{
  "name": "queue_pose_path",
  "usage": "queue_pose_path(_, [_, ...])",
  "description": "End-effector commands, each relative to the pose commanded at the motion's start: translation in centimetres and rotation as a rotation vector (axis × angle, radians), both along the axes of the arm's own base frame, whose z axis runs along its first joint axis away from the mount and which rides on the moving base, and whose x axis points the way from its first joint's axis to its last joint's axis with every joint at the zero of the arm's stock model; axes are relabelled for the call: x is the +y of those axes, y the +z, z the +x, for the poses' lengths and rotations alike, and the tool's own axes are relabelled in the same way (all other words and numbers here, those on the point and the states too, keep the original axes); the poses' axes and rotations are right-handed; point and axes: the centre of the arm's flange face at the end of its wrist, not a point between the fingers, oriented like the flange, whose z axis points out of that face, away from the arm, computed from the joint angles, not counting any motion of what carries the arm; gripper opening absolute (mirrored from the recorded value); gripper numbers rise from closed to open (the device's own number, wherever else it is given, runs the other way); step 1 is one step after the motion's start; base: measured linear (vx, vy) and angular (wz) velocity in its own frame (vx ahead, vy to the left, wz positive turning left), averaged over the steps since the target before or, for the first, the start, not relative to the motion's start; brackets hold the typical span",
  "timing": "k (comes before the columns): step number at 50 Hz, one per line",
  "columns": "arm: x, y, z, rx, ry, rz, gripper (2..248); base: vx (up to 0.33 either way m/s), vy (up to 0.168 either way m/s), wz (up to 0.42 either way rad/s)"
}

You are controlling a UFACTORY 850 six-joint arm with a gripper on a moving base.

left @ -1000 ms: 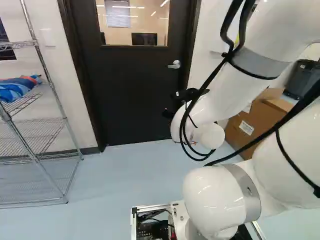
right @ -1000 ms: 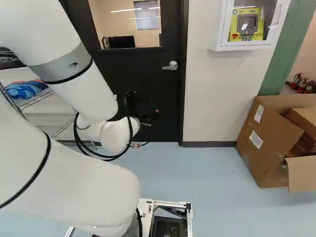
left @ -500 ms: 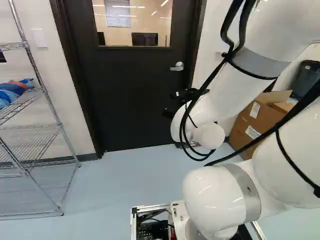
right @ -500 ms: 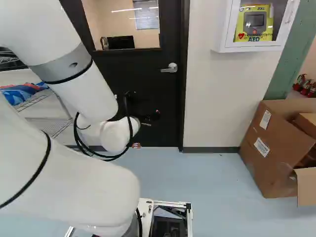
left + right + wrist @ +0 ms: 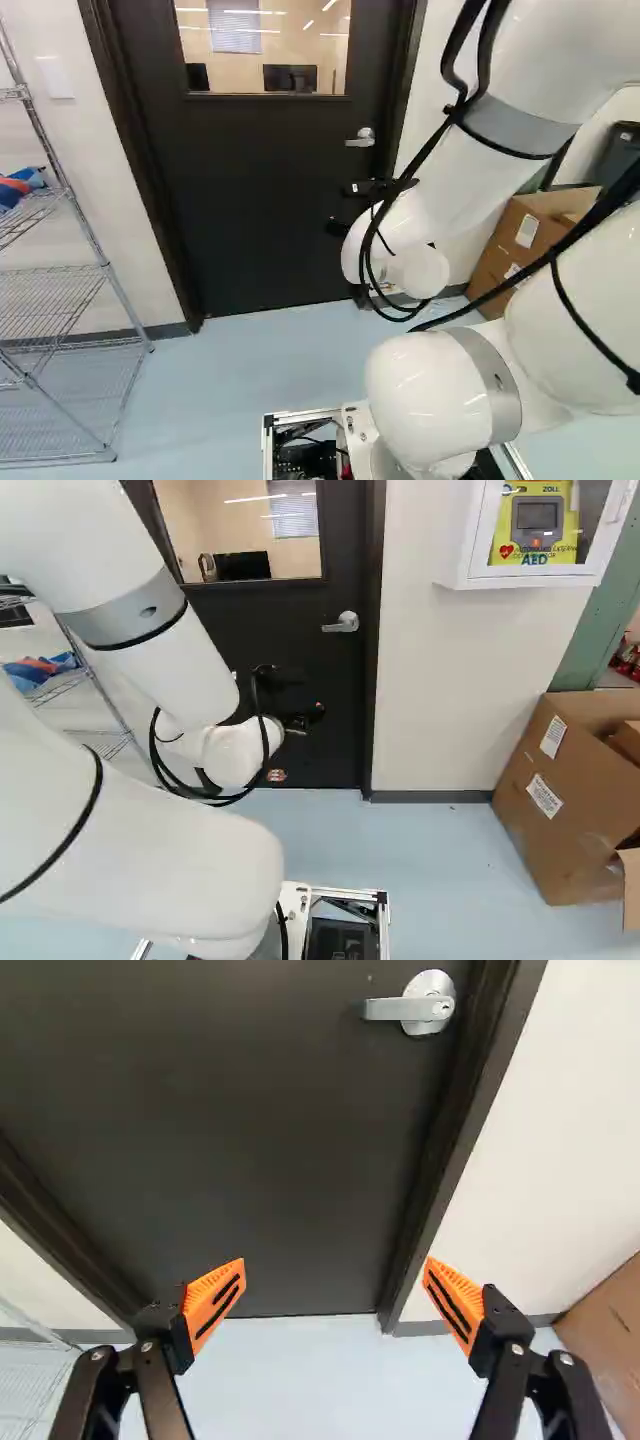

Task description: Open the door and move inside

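My gripper (image 5: pixel 345 208) is dark against the door, below the level of the handle in the left base view. The black door (image 5: pixel 260 190) stands closed in its dark frame, with a window (image 5: pixel 240 525) in its upper part. Its silver lever handle (image 5: pixel 345 622) is near the frame's right side. In the wrist view the gripper (image 5: pixel 335 1272) is open, its orange-padded fingers wide apart with nothing between them. The handle (image 5: pixel 420 1005) lies ahead of the gripper, apart from it, nearer the right-hand door jamb.
A wire shelf (image 5: pixel 60 295) with blue and red fabric stands left of the door. White wall (image 5: pixel 450 680) adjoins the frame on the right, bearing an AED cabinet (image 5: pixel 480 581). An opened cardboard box (image 5: pixel 555 830) stands on the floor (image 5: pixel 430 870) to the right.
The base has moved closer to the door, with a slight turn: shelf, box and cabinet look larger and have shifted outward. The arm holds its pose above its joint; the door stays closed.
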Motion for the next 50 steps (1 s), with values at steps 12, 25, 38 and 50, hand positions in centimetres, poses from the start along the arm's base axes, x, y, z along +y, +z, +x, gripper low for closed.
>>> queue_pose_path(12, [0.0, 0.0, 0.0, 0.0, 0.0, 0.0, 247, 0.207, -0.002, -0.015])
queue_pose_path(25, [0.0, 0.0, 0.0, 0.0, 0.0, 0.0, 247, 0.196, -0.003, -0.022])
queue_pose_path(38, [0.0, 0.0, 0.0, 0.0, 0.0, 0.0, 247, 0.151, -0.003, -0.025])
queue_pose_path(50, [0.0, 0.0, 0.0, 0.0, 0.0, 0.0, 247, 0.0, 0.0, 0.001])
